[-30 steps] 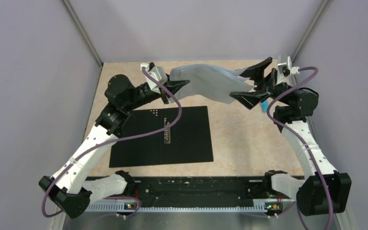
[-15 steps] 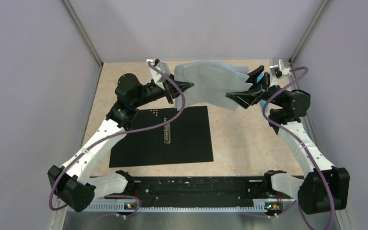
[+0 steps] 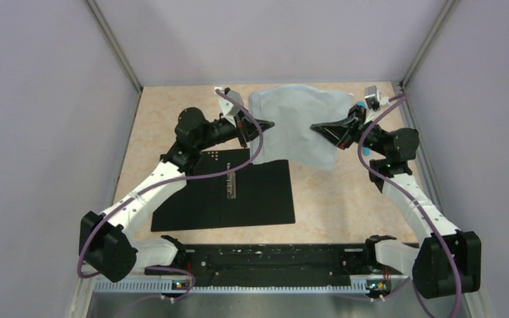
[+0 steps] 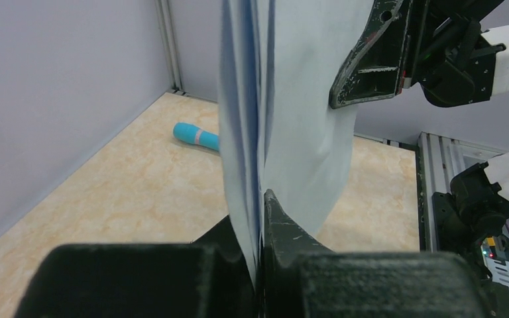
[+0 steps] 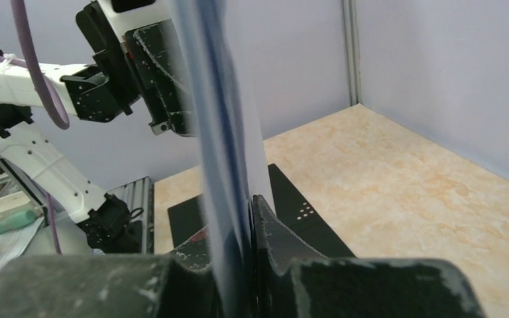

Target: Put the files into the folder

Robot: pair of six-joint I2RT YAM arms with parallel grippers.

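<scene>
thin pale blue paper sheets [image 3: 298, 126]: several layers, limp and slightly rumpled; hanging upright in the air over the far part of the tan marbled tabletop [image 3: 166, 116], not yet in the folder.
left black two-finger gripper [image 3: 263, 124]: clamped on the left edge of the sheets.
right black two-finger gripper [image 3: 318, 127]: clamped on the opposite edge; two-sided hold probably to stop sagging.
flat rectangular folder [image 3: 225, 189]: opened out, matte black inside facing up, flat on the tabletop; apart from the sheets, seemingly ready to receive them.
turquoise cylindrical pen [image 4: 195, 136]: lying idle near the far wall.
</scene>
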